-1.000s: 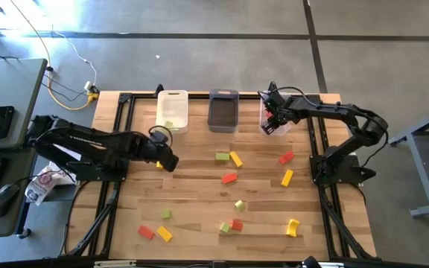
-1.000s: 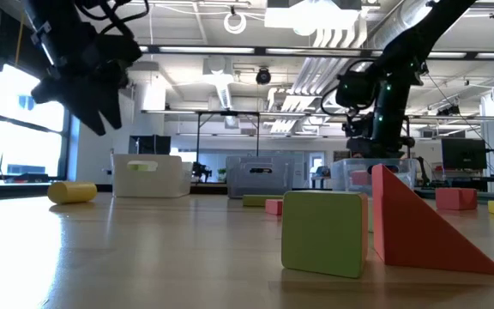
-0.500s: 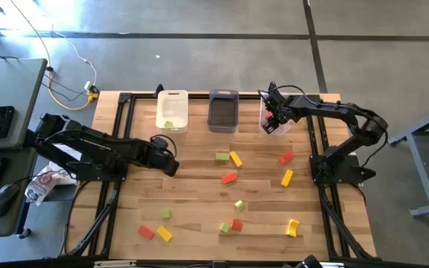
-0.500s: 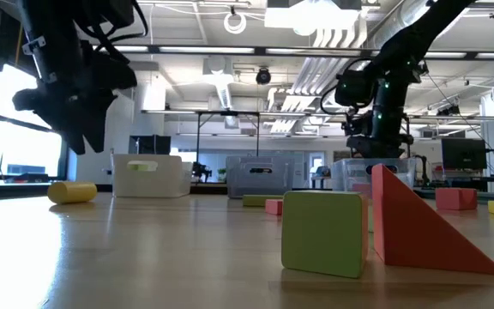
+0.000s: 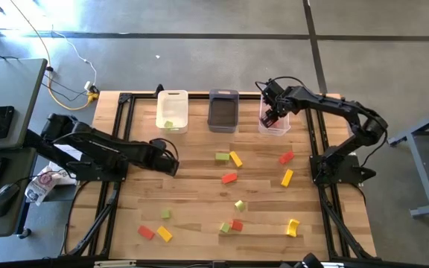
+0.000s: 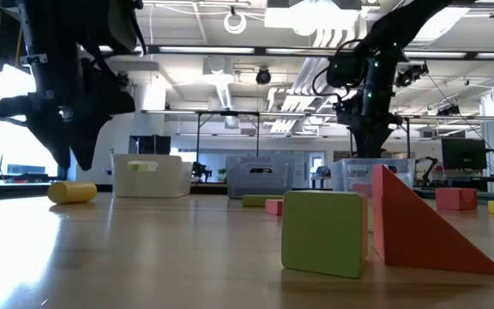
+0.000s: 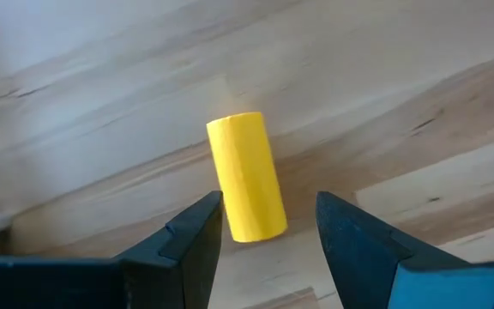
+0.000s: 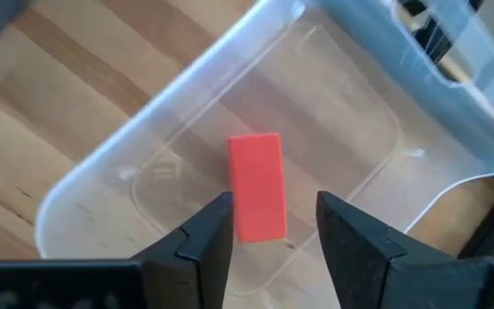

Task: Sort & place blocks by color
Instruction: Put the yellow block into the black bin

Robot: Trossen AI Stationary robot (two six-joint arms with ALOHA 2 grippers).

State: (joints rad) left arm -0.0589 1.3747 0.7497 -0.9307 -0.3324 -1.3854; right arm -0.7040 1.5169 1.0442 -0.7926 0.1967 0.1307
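Note:
A yellow cylinder block (image 7: 247, 176) lies on its side on the table, near the left edge; it also shows in the low view (image 6: 71, 192). My left gripper (image 7: 268, 227) is open just above it, pointing down, one finger on either side and clear of it; in the high view my left gripper (image 5: 168, 160) hides the block. My right gripper (image 8: 273, 227) is open and empty above the clear bin (image 5: 275, 125), where a red block (image 8: 256, 197) lies flat on the floor. Several red, yellow and green blocks (image 5: 229, 178) lie scattered on the table.
A white bin (image 5: 172, 110) holding a green block (image 5: 169, 124) and a dark grey bin (image 5: 223, 110) stand at the far edge beside the clear bin. A green cube (image 6: 324, 232) and a red wedge (image 6: 418, 232) sit close to the low camera.
My left gripper has come down toward the yellow cylinder and turned to point more steeply down. My right gripper has risen a little above the clear bin.

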